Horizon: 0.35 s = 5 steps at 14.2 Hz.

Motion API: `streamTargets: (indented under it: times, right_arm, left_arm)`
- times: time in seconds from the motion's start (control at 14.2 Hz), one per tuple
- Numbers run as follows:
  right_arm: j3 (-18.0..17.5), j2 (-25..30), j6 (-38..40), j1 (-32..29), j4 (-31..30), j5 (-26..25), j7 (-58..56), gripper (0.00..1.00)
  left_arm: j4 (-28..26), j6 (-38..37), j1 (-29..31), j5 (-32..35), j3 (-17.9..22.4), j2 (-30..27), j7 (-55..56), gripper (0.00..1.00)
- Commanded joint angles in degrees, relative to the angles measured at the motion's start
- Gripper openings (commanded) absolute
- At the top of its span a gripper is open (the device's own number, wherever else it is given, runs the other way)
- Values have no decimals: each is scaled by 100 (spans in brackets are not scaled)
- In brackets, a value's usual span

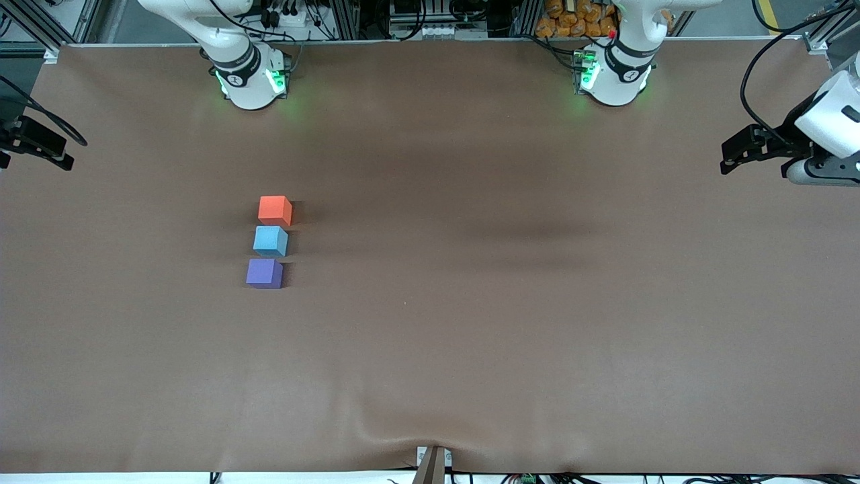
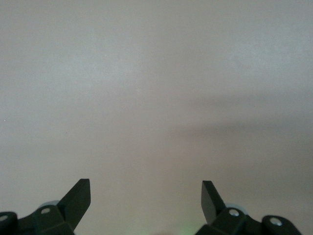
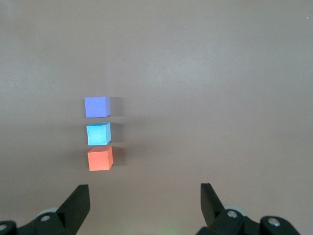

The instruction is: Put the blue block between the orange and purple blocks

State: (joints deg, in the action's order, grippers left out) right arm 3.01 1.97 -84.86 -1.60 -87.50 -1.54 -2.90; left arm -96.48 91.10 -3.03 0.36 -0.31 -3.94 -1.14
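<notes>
Front view, left of center in the frame: you've got the blue block (image 1: 271,240) sitting on the table (image 1: 470,323) between the orange block (image 1: 275,210) above it and the purple block (image 1: 264,273) below. Both arms wait; the right gripper (image 3: 145,201) and left gripper (image 2: 145,198) hang with fingers spread, holding nothing.

no readable text, labels, brands or numbers anywhere
</notes>
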Motion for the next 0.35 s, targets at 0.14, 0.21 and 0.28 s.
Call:
streamTargets:
  times: [0.14, 0.21, 0.28]
  right_arm:
    - [-55, 84, -30, -59, -74, 49, -27, 100]
    - [-55, 84, -39, -59, -74, 49, -27, 100]
    - [-55, 84, -30, -68, -74, 57, -27, 100]
  left_arm:
    - [59, 31, 40, -80, -22, 16, -53, 100]
    - [59, 31, 40, -80, -22, 16, -53, 100]
    - [50, 31, 40, -80, -22, 16, -53, 100]
